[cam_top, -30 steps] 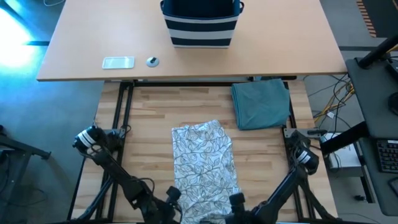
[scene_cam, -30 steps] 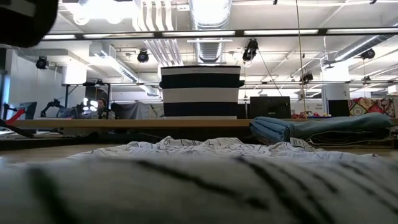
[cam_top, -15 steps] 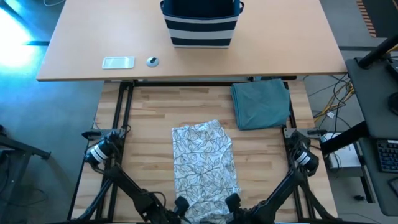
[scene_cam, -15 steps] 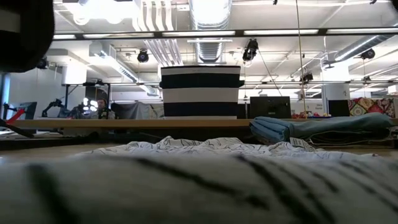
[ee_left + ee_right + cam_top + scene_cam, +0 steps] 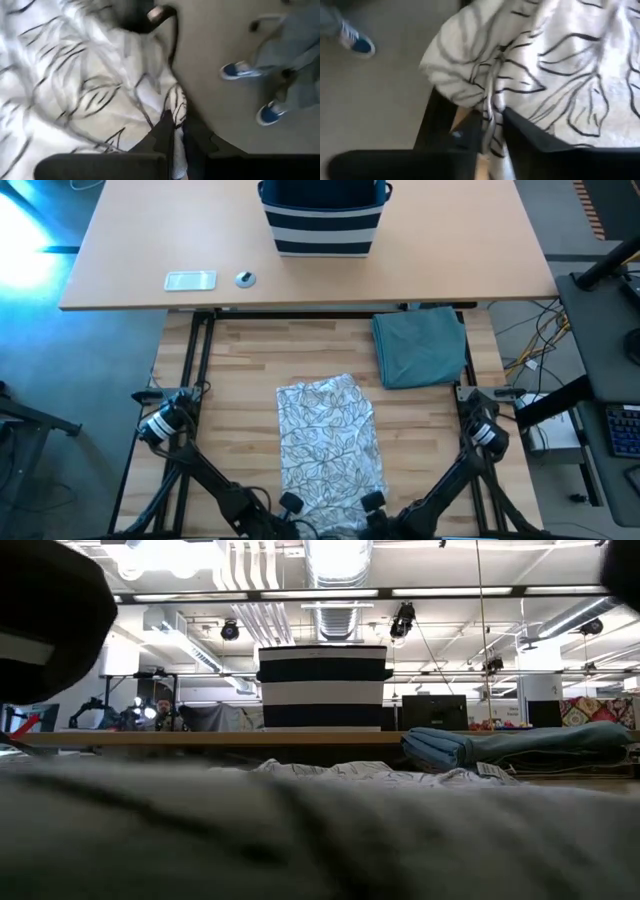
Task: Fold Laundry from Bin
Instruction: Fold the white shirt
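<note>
on the far left of the upper table i see a small clear flat packet [image 5: 190, 280] with a round metal piece [image 5: 245, 278] just beside it. my left gripper [image 5: 291, 504] sits at the near edge of the wooden table [image 5: 240, 380], on the near-left corner of the grey-white patterned garment [image 5: 328, 445]; in its wrist view the fingers [image 5: 165, 135] are pressed together with a fold of that cloth pinched between them, so it is closed on the garment. the garment lies flat in the middle of the wooden table, long side running away from me. straight beyond it, on the upper table, the bin [image 5: 322, 218] stands upright, navy with white stripes; i cannot see what is in it. my right gripper [image 5: 372, 503] is at the garment's near-right corner, and its wrist view shows the fingers [image 5: 520, 127] still a little apart, closing around a bunched edge of the same cloth. further right and farther back, the teal-green garment [image 5: 420, 346] lies folded near the right edge, well apart from the patterned one. past the table edge, a person's blue shoes [image 5: 239, 71] show on the floor.
</note>
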Motion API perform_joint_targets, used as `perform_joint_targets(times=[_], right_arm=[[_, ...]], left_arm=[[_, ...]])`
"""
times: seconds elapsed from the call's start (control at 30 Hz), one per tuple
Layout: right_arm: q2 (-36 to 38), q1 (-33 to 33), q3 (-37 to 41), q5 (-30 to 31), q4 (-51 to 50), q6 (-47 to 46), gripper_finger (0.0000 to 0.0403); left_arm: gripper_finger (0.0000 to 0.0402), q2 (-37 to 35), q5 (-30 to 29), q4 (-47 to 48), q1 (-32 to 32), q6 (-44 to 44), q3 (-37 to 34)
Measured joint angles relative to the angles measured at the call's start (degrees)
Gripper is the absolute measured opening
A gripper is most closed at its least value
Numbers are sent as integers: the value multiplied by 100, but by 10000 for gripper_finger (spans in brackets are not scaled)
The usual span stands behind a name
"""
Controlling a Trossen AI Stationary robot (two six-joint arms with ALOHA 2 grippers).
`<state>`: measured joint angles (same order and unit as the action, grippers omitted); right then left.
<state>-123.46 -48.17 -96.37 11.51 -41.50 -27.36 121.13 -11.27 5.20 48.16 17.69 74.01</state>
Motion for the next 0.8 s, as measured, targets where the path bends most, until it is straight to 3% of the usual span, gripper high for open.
perform_joint_targets(times=[0.07,0.13,0.23,0.5,0.8], right_arm=[[19,83,-40,69,-50,-327,34],[87,184,-104,84,-212,-506,20],[362,308,-195,91,-426,-603,15],[1263,663,13,78,-917,-610,14],[2472,1560,1416,144,-711,-118,13]], left_arm=[[10,-118,-158,337,-21,97,-17],[4,-286,-356,765,-32,112,-28],[3,-650,-495,1316,-112,118,-70],[1,-2121,-533,1337,-657,569,-818],[0,-3645,-426,707,-1680,1593,-2225]])
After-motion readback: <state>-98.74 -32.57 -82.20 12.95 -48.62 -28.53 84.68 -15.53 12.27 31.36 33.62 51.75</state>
